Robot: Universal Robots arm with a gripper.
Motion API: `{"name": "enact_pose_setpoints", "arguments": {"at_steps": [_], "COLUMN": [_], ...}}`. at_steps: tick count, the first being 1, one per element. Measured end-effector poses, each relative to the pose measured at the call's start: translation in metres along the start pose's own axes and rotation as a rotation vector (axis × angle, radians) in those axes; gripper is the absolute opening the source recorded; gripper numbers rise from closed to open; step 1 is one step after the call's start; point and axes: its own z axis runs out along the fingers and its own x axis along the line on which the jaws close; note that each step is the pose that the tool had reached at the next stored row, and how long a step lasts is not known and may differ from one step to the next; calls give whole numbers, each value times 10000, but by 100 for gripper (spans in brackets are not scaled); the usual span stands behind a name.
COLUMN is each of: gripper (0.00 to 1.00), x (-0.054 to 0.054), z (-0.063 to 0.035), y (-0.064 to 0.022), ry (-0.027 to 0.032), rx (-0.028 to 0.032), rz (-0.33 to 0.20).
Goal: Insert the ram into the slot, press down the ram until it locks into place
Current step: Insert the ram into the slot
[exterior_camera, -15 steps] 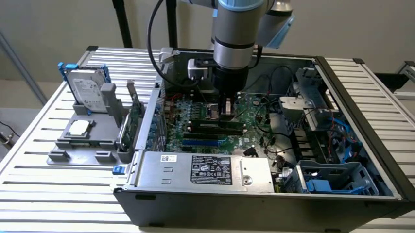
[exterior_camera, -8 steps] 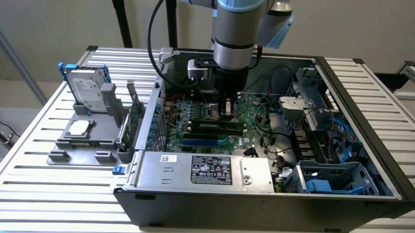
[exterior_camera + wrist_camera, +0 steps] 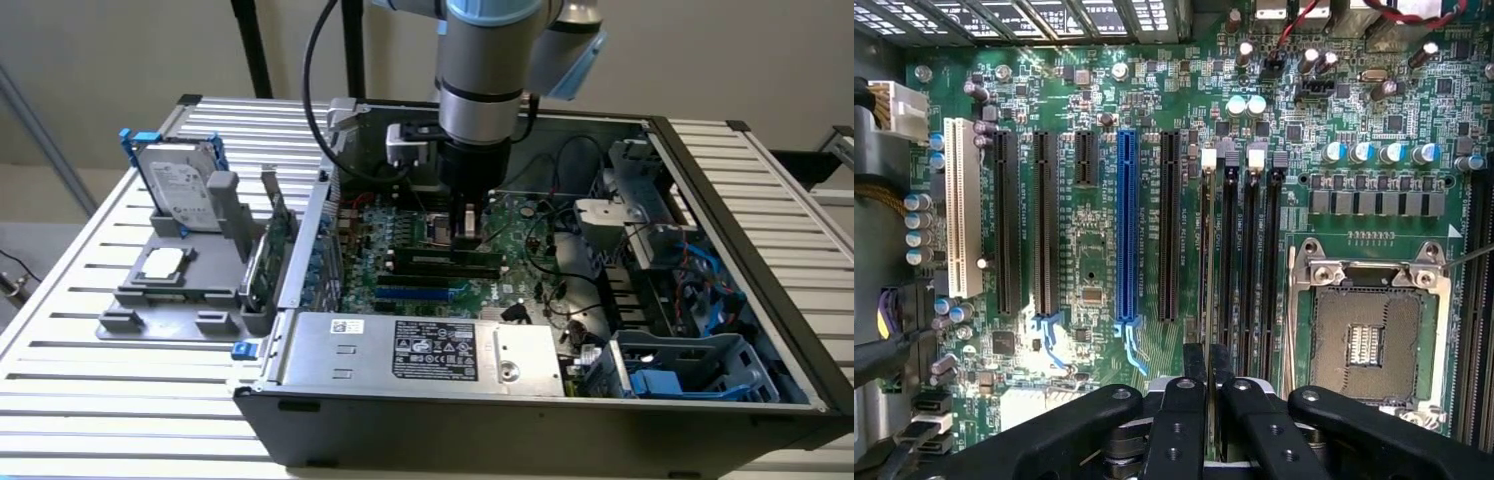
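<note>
Pincer (image 3: 467,238) down inside open black metal computer case (image 3: 534,425), closed on long thin green circuit-board ram stick (image 3: 1206,250).
Black pincer fingers (image 3: 1192,400) drawn almost together, one each side of ram stick, clamping its top edge at the end under the pincer. Stick stands on edge and runs straight out ahead of the pincer along the long narrow black plastic memory slot (image 3: 1208,158) with pale end clip. Three matching black sockets (image 3: 1251,260) flank it on one side, a long blue socket (image 3: 1125,230) on the other. Seated and clipped: cannot tell. Large green motherboard (image 3: 1094,270) below the pincer. Case sits on slatted metal surface (image 3: 80,390).
</note>
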Motion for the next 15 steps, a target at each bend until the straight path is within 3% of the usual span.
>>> {"name": "enact_pose_setpoints", "arguments": {"at_steps": [6, 15], "gripper": [13, 13], "x": [-1, -1], "z": [8, 22], "y": [17, 32], "ry": [-3, -2], "rx": [56, 91], "rz": [3, 5]}}
